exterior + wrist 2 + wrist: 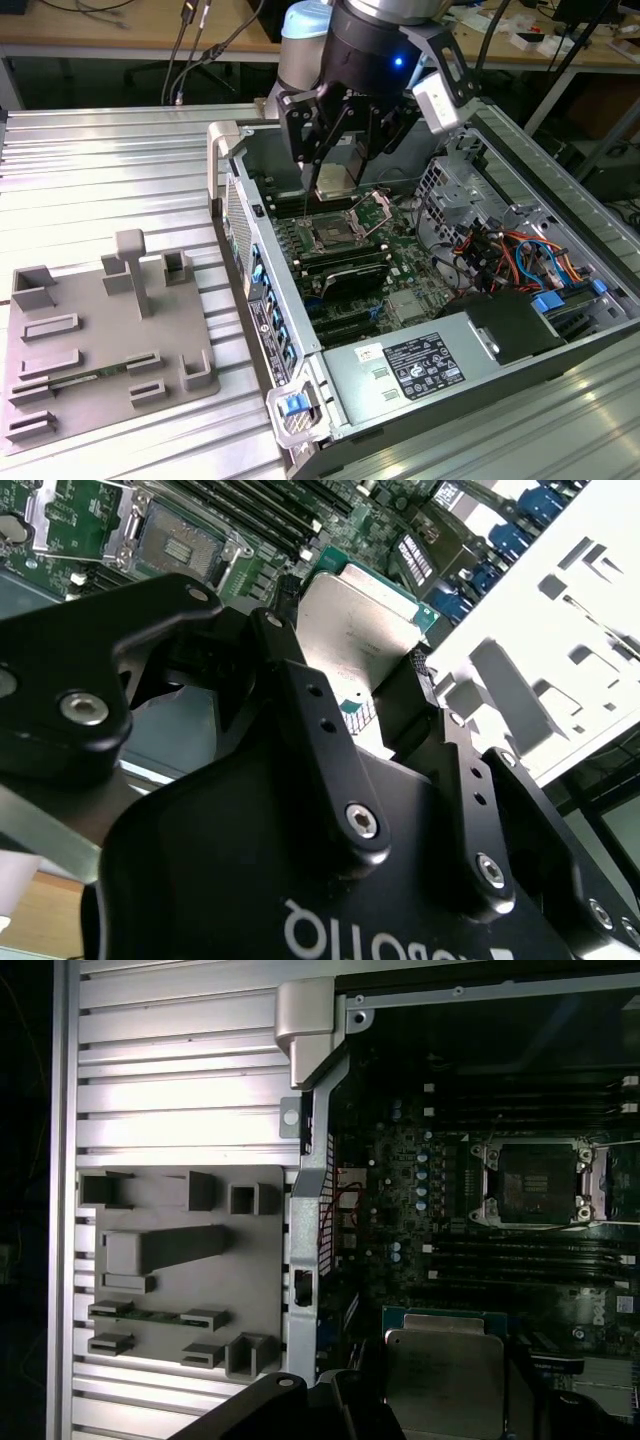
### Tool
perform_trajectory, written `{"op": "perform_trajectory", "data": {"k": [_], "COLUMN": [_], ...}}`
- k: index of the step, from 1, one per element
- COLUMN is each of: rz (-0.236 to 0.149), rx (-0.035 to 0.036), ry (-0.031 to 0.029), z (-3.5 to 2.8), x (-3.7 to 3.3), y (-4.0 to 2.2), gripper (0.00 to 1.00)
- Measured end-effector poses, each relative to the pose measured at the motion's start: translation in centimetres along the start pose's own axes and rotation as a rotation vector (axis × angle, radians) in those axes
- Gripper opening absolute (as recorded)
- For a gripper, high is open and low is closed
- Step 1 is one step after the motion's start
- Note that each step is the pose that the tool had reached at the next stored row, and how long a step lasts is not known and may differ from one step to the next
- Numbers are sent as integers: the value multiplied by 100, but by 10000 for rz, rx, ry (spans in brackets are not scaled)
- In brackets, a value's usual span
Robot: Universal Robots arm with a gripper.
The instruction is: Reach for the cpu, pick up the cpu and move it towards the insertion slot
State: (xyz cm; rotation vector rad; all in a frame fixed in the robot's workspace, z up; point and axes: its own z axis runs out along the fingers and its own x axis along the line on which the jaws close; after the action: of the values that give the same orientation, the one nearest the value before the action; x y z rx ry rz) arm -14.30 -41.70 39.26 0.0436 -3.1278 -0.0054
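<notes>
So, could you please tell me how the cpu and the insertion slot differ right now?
The cpu hangs in the air, held in the gripper; the insertion slot sits fixed on the green motherboard below it. The cpu's top is plain silvery metal; the slot has a dark centre inside a silver frame. The slot is empty. Both are square.

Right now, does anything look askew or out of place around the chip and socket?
Nothing stands out. The cpu sits gripped between the gripper jaws, above the motherboard. The insertion slot is open and bare, its frame raised.
</notes>
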Motion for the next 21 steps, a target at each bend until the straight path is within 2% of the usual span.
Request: {"op": "perform_trajectory", "data": {"k": [21], "rz": [-3], "rx": [1], "ry": [0], "z": [1], "x": [-32], "y": [24], "gripper": [55]}}
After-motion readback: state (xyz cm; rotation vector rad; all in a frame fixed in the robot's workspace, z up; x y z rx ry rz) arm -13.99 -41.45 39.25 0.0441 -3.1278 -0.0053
